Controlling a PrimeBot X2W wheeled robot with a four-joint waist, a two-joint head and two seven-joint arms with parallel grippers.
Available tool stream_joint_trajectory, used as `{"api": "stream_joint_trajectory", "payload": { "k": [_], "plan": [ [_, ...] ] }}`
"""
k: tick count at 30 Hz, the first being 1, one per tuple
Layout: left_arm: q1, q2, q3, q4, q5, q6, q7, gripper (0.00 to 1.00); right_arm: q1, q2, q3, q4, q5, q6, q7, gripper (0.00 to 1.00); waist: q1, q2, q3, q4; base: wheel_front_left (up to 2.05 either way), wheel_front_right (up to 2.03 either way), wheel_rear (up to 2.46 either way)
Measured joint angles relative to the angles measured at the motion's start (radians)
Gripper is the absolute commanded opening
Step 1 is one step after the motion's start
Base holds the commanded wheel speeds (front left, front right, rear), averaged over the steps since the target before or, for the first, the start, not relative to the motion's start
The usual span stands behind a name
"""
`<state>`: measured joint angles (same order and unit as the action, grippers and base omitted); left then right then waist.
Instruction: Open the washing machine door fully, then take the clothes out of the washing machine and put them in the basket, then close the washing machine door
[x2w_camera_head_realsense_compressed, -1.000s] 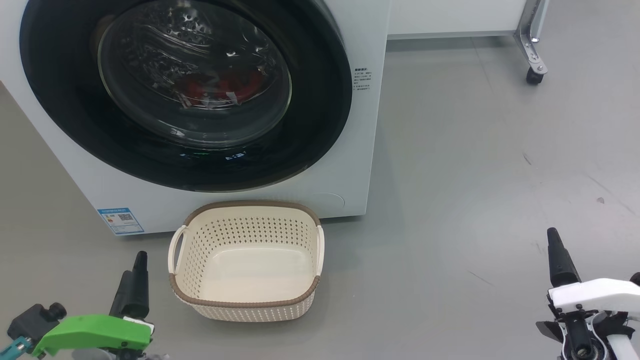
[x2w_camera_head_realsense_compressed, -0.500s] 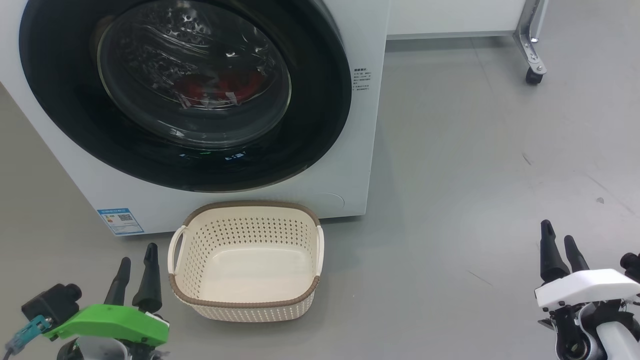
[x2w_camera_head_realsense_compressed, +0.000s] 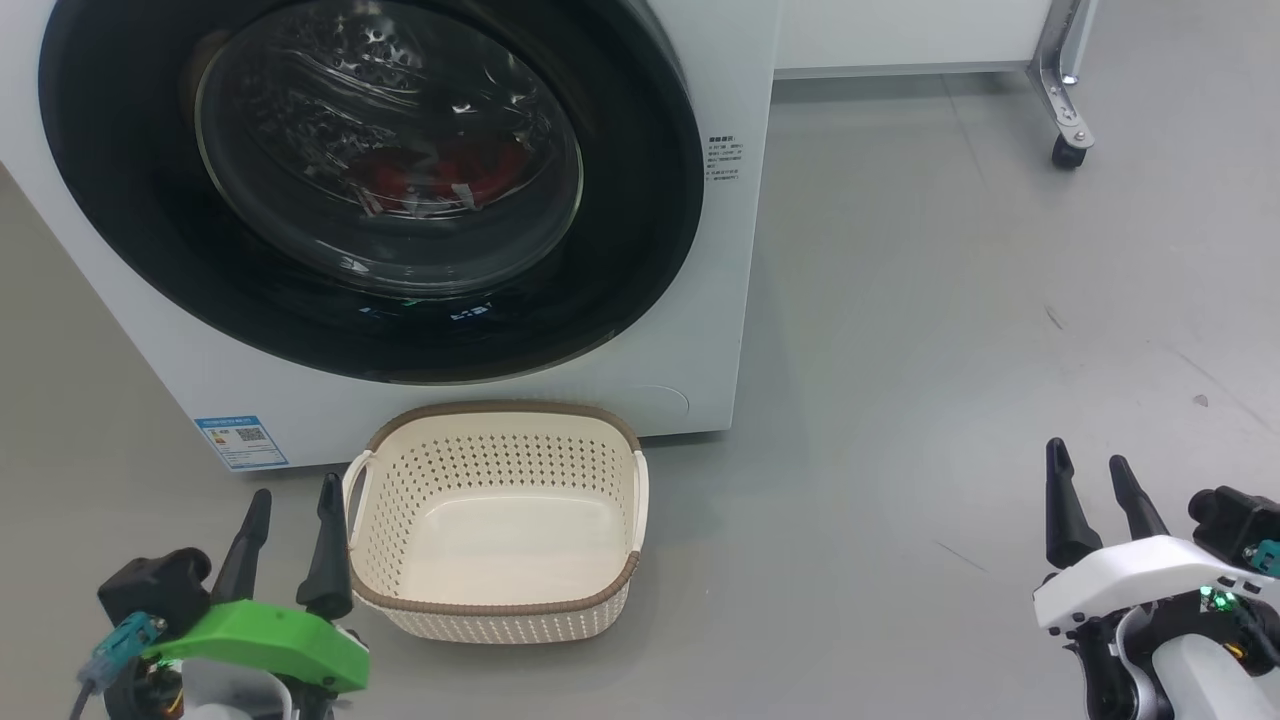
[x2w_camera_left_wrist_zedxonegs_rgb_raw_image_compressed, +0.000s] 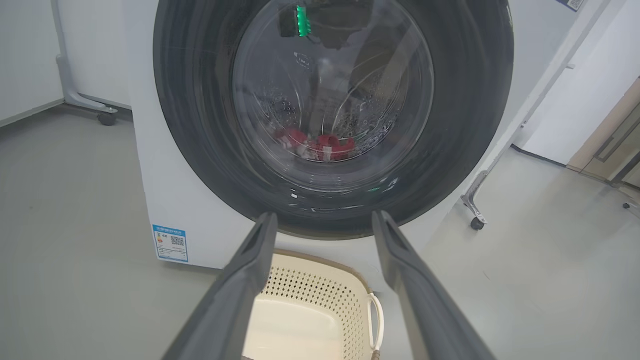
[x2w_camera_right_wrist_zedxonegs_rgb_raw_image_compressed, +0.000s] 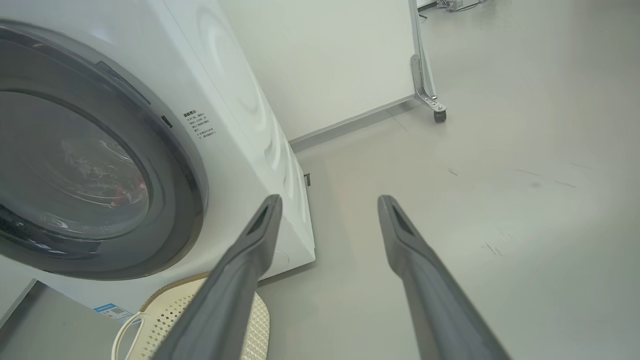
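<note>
Green-shelled, low at the left, the left gripper (x2w_camera_head_realsense_compressed: 296, 490) hovers with its two dark fingers spread, holding nothing. Above it the large white front-loading washing machine (x2w_camera_head_realsense_compressed: 730, 250) stands on the grey floor (x2w_camera_head_realsense_compressed: 900, 300). Its big round door with glossy black rim and bulging clear glass (x2w_camera_head_realsense_compressed: 370, 190) is shut. Behind the glass, the red clothes with white trim (x2w_camera_head_realsense_compressed: 430, 175) lie low inside.

The door is probably rigid and weighty, its rim slick. A small dark notch (x2w_camera_right_wrist_zedxonegs_rgb_raw_image_compressed: 165, 121) near its right edge looks the likeliest pull point. The clothes should be soft, light and limp, so pinching a raised fold would suit.

The small cream perforated plastic basket with brown woven-look rim (x2w_camera_head_realsense_compressed: 500, 410) sits empty before the machine, just beside the left gripper. It looks light and apt to slide. The white-shelled right gripper (x2w_camera_head_realsense_compressed: 1085, 455) is likewise spread and empty, well apart.
</note>
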<state>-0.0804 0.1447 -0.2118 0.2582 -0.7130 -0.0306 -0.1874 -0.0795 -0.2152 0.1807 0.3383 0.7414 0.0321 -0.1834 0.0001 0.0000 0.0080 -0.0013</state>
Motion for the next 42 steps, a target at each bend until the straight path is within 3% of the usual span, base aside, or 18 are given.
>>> {"api": "stream_joint_trajectory", "payload": {
  "k": [19,42],
  "plan": [
    [-0.001,-0.004,-0.044,0.027,0.245,0.048,-0.062,1.00,-0.020,-0.013,0.093,0.023,-0.230,-0.028,-0.062,1.00,0.0000,0.0000,-0.006,-0.005,0.00,0.00,0.00],
    [-0.001,-0.026,-0.021,0.087,0.249,0.053,-0.062,1.00,-0.020,-0.003,0.093,0.027,-0.234,-0.035,-0.066,1.00,-0.0001,0.0000,-0.009,-0.004,0.00,0.00,0.00]
  ]
}}
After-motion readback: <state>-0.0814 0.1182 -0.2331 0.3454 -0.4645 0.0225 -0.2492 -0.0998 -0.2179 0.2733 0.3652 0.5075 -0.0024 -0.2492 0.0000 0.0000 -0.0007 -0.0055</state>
